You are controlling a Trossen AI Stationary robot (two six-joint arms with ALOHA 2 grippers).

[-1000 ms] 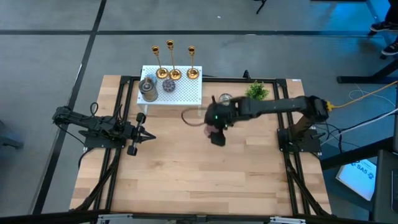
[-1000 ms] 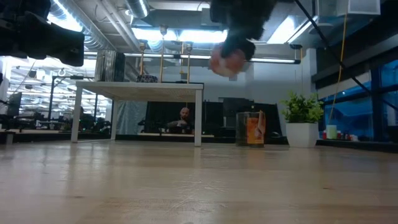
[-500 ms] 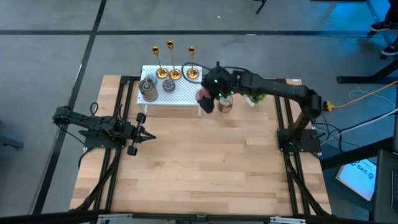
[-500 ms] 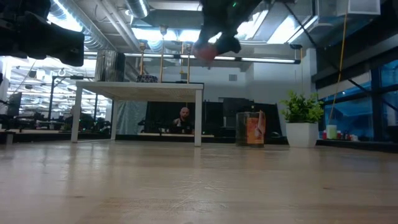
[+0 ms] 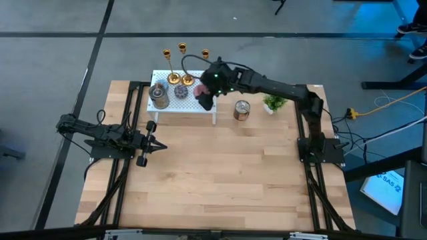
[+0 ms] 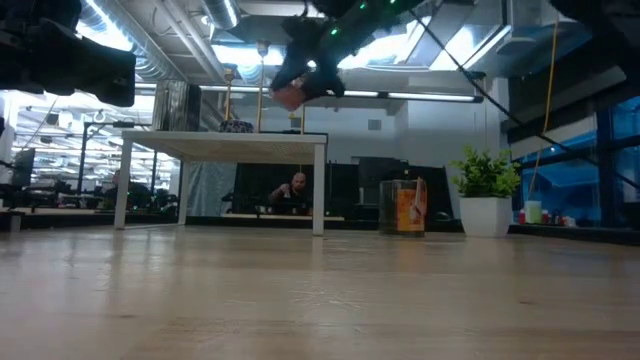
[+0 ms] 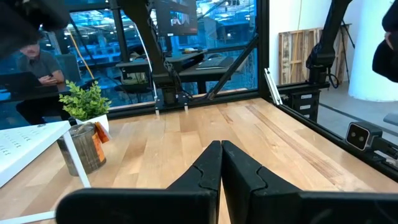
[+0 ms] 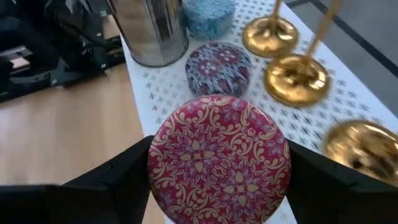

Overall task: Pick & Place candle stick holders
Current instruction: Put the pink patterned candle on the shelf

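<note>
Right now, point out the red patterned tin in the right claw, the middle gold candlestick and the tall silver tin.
red patterned tin point(image 8: 219, 158), right wrist view, lid centre.
middle gold candlestick point(image 8: 297, 79), right wrist view, flared base.
tall silver tin point(image 8: 151, 31), right wrist view, side wall.

Right arm hides third candlestick point(image 5: 205, 55) base.

A round tin point(image 8: 219, 158) is deep red with a cream-gold floral scroll pattern. Another round tin point(image 8: 219, 67) is dark purple-blue with small red and pale flowers. A light blue speckled disc point(image 8: 209, 14) lies by a plain silver tin point(image 8: 151, 31). The candle stick holders point(image 8: 300, 79) are shiny gold. The small table point(image 5: 200, 100) is white, dotted with holes. The tabletop point(image 5: 213, 180) is pale wood.
</note>
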